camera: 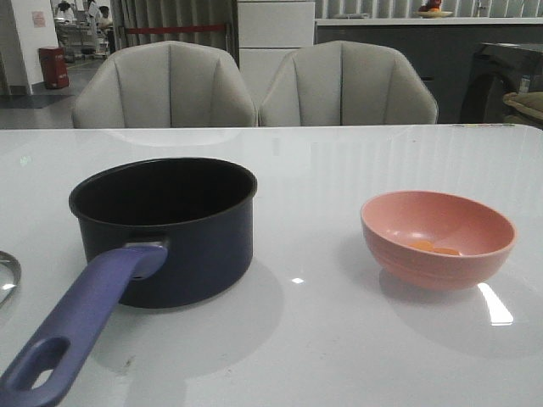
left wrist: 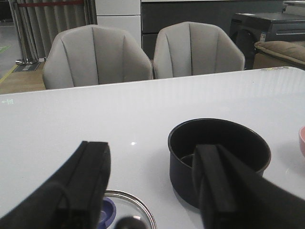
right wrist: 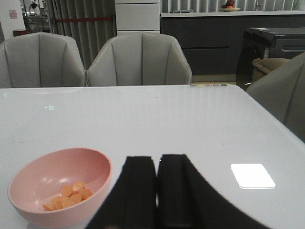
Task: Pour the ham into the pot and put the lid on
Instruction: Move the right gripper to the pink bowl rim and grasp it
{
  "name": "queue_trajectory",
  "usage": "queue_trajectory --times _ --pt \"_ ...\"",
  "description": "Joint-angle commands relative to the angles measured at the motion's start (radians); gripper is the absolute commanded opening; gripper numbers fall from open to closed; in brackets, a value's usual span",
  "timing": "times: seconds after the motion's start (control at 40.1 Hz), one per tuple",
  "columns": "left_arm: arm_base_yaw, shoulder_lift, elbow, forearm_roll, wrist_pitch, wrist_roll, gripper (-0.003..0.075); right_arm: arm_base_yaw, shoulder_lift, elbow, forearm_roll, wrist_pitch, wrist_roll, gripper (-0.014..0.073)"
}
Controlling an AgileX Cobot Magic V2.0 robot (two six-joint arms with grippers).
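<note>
The dark navy pot (camera: 165, 225) stands left of centre on the table, its purple-blue handle (camera: 76, 322) pointing toward the front-left edge; it also shows in the left wrist view as the pot (left wrist: 238, 143). The pink bowl (camera: 438, 237) on the right holds small orange ham pieces (camera: 433, 248); the same ham (right wrist: 69, 195) lies in the bowl (right wrist: 33, 183) beside my right gripper. The lid (left wrist: 131, 210), glass with a steel rim and blue knob, lies under my open left gripper (left wrist: 152, 157). My right gripper (right wrist: 157, 164) is shut and empty, next to the bowl.
Two grey chairs (camera: 165, 85) (camera: 348, 80) stand behind the white table (camera: 305, 339). At the front view's left edge a sliver of the lid's rim (camera: 7, 275) shows. Neither arm appears in the front view.
</note>
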Motion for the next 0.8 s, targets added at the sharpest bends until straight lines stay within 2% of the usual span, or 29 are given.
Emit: queue_trajectory --times 0.0,0.2,0.274,0.374,0.624,0.774 --pt "-0.009 0.011 -0.023 -0.002 -0.086 0.001 0.0387 -0.006 -0.02 0.011 -0.009 -0.095 0.001 0.0166" --pt "-0.009 0.011 -0.023 -0.002 -0.086 0.001 0.0351 -0.006 -0.019 0.005 0.015 -0.224 0.002 0.0166" --pt "-0.009 0.011 -0.023 -0.002 -0.092 0.001 0.0337 -0.006 -0.014 -0.03 0.043 -0.216 0.002 0.0166" --pt "-0.009 0.011 -0.023 -0.002 -0.109 0.001 0.0319 -0.006 0.051 -0.114 0.041 -0.143 0.001 0.0166" --pt "-0.009 0.011 -0.023 -0.002 -0.114 0.001 0.0276 -0.005 0.373 -0.376 0.035 0.102 0.001 0.0166" --pt "-0.009 0.011 -0.023 -0.002 -0.114 0.001 0.0244 -0.005 0.493 -0.426 0.039 0.186 0.001 0.0166"
